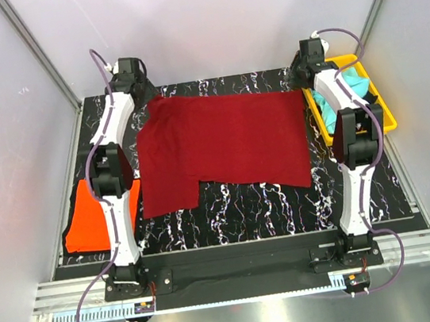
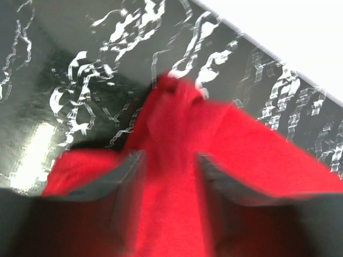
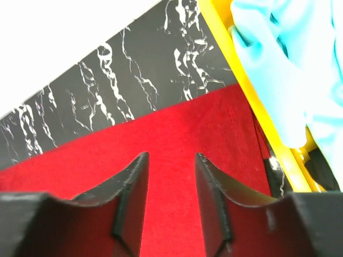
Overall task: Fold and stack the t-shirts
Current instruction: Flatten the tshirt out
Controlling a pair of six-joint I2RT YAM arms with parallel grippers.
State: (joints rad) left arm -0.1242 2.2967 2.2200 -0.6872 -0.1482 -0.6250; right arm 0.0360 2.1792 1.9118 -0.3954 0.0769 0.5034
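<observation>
A large dark red t-shirt [image 1: 221, 144] lies spread flat across the black marbled table, its lower left part hanging longer than the rest. My left gripper [image 1: 147, 90] is over its far left corner. In the left wrist view the jaws stand apart [image 2: 170, 156] above the red cloth [image 2: 177, 123], which rises in a small peak just ahead. My right gripper [image 1: 301, 69] is over the far right corner. Its jaws are apart too [image 3: 171, 156], with flat red cloth [image 3: 171, 128] under them. An orange t-shirt [image 1: 87, 219] lies at the left edge. A turquoise t-shirt [image 1: 352, 82] sits in the tray.
The yellow plastic tray [image 1: 389, 116] stands at the right edge of the table, close beside the right gripper; its rim [image 3: 252, 91] nearly touches the red cloth. White walls and metal posts enclose the table on three sides.
</observation>
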